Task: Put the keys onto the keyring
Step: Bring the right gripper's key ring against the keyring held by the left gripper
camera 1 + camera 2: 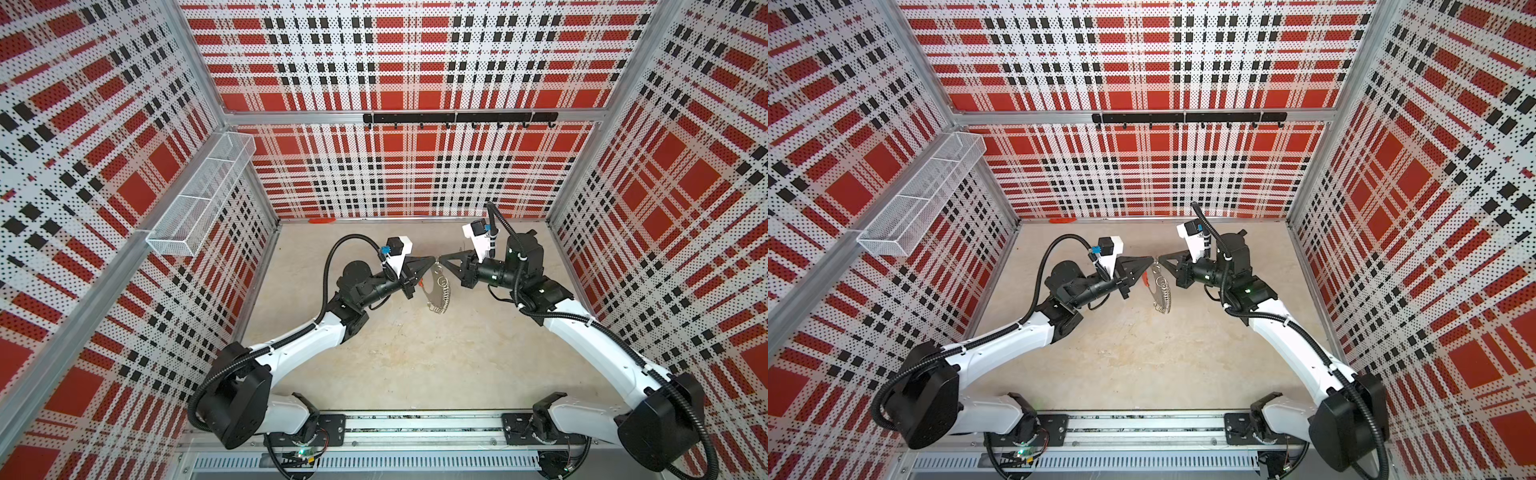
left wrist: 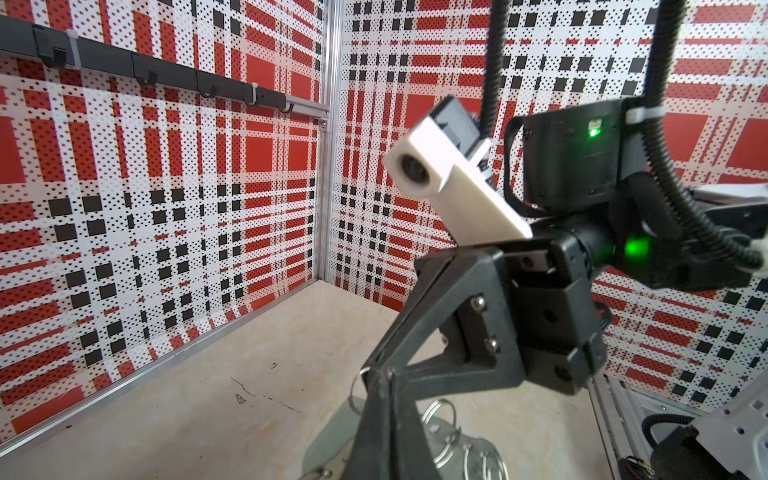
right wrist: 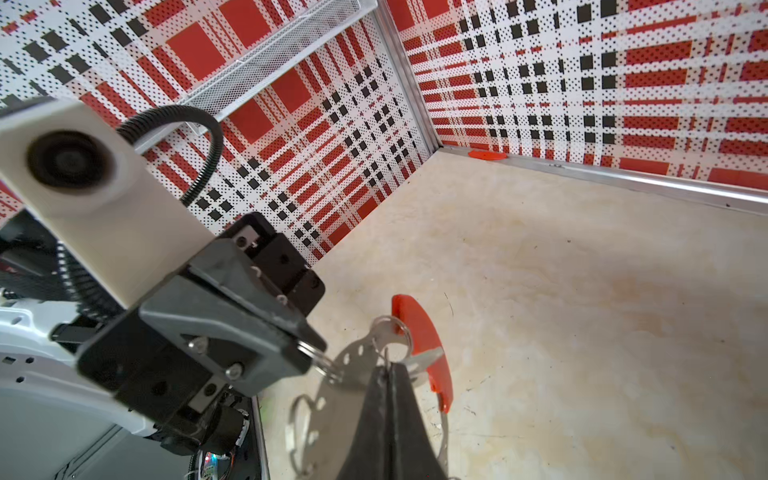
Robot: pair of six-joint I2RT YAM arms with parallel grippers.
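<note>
Left gripper [image 1: 433, 262] fingers are pinching a small wire loop [image 3: 328, 368] atop the keyring [image 1: 435, 289]; right gripper [image 1: 442, 260] fingers are clamping its rim. No keys are dangling beside it. Light, stiff, slippery: we're favouring flat faces.

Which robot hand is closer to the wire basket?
Left. In both top views the left gripper is right of the wire basket; the right gripper is farther right, tip to tip with it.

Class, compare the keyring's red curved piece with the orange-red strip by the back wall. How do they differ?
The red curved piece sits on the keyring, raised off the floor; the orange-red strip lies at the foot of the back wall. The piece bends; the strip looks straight. Both are reddish.
</note>
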